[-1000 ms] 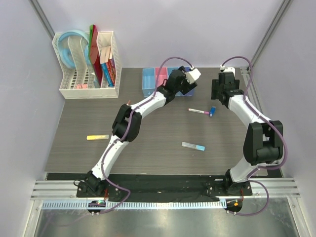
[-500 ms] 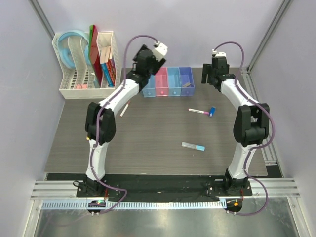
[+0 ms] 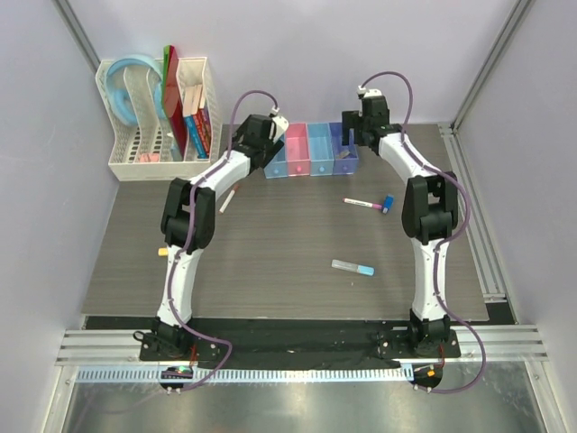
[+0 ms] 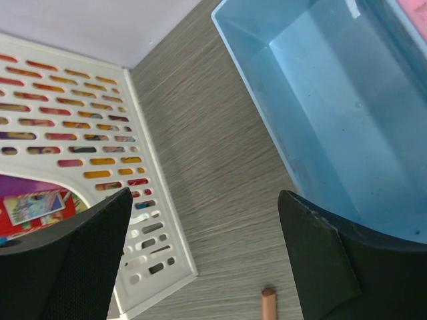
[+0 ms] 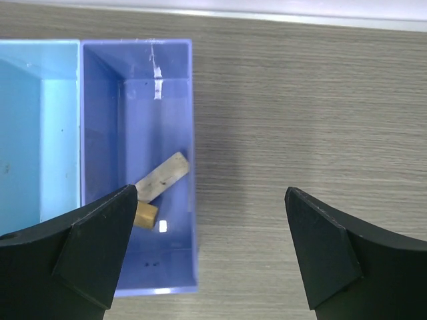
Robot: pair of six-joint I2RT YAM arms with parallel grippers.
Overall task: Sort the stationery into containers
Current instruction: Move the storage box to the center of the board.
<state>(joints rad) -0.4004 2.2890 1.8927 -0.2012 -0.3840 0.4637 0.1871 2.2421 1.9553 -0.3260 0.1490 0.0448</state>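
Note:
The containers (image 3: 311, 152) stand in a row at the back: light blue, pink, light blue, violet-blue. My left gripper (image 3: 251, 144) hovers open between the white rack and the leftmost light-blue bin (image 4: 333, 113), with nothing between its fingers. Open as well, my right gripper (image 3: 361, 131) hangs over the right edge of the violet-blue bin (image 5: 107, 167), where a tan piece (image 5: 160, 179) lies on a small yellowish block (image 5: 145, 215). On the table lie a purple pen (image 3: 363, 204), a dark-blue block (image 3: 389, 204) and a grey stick with a light-blue tip (image 3: 352, 267).
A white mesh rack (image 3: 162, 135) with books and folders stands at the back left. A thin pale stick (image 3: 227, 198) lies beside the left arm, its end (image 4: 268, 303) below my left gripper. An orange-yellow piece (image 3: 163, 252) peeks out from under the left arm.
Both arms swung to the left. The left gripper moved from the bins' right side to their left end by the rack. The right gripper moved left over the violet-blue bin and opened wider.

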